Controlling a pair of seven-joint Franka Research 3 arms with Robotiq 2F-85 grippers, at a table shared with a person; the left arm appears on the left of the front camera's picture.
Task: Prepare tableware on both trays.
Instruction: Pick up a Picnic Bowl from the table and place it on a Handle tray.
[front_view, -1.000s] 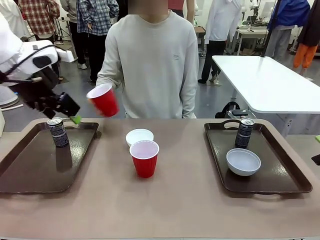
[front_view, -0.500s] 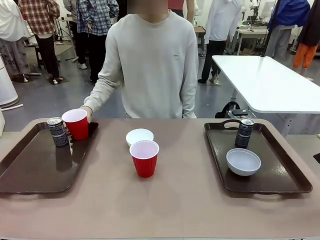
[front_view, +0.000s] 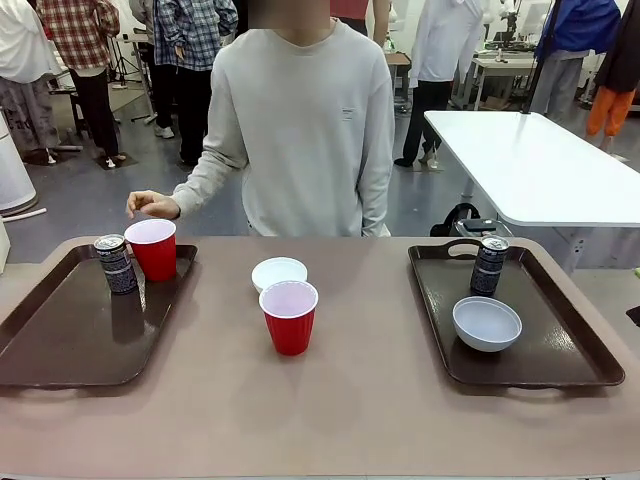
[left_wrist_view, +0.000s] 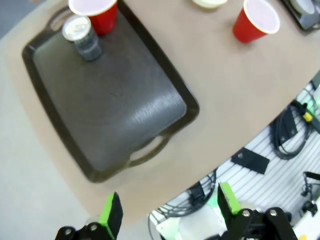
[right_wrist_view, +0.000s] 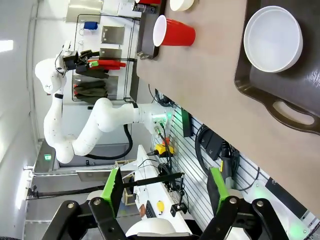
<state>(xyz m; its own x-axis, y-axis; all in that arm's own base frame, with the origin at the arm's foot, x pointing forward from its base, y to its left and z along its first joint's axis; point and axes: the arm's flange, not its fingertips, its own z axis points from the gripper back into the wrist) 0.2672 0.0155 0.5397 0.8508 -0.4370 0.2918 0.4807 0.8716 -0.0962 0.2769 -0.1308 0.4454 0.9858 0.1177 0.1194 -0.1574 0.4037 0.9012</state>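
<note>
Tan tabletop (front_view: 350, 420): centre red cup (front_view: 289, 320) likely meant for right tray (front_view: 570, 340), white bowl (front_view: 279, 272) for left tray (front_view: 60, 330); left gripper (left_wrist_view: 169, 207), right gripper (right_wrist_view: 165, 189) both spread wide, empty

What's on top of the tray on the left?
A red cup and a dark can stand together at the left tray's far end. They hide the tray floor beneath them.

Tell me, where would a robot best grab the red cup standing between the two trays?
Probably its side wall just below the rim, pinched left and right, coming from the robot's side. The red cup stands upright, widens toward the top, and a white bowl sits close behind it.
</note>
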